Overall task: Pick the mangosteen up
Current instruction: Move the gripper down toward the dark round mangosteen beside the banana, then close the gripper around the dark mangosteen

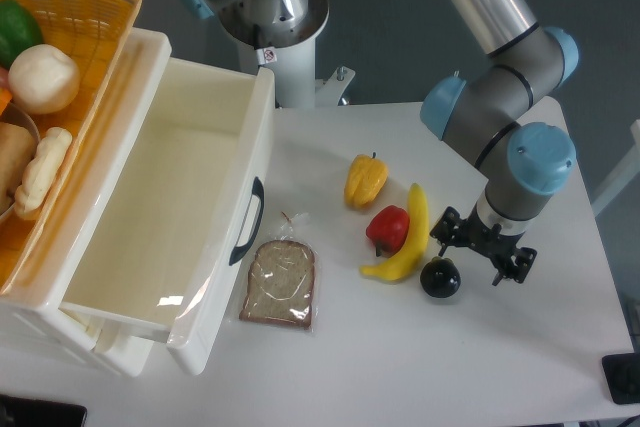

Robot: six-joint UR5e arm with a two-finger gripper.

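The mangosteen (440,277) is a small glossy near-black round fruit on the white table, just right of the banana's lower end. My gripper (485,250) hangs from the blue-capped wrist, pointing down, just right of and slightly behind the mangosteen. Its black fingers (447,230) are spread apart with nothing between them. The mangosteen lies beside the left finger, not between the two. The fingertips are partly hidden under the wrist.
A banana (408,239), a red pepper (387,228) and a yellow pepper (365,180) lie left of the mangosteen. A bagged bread slice (281,283) lies by the open white drawer (160,217). A yellow basket (70,57) with food sits at the far left.
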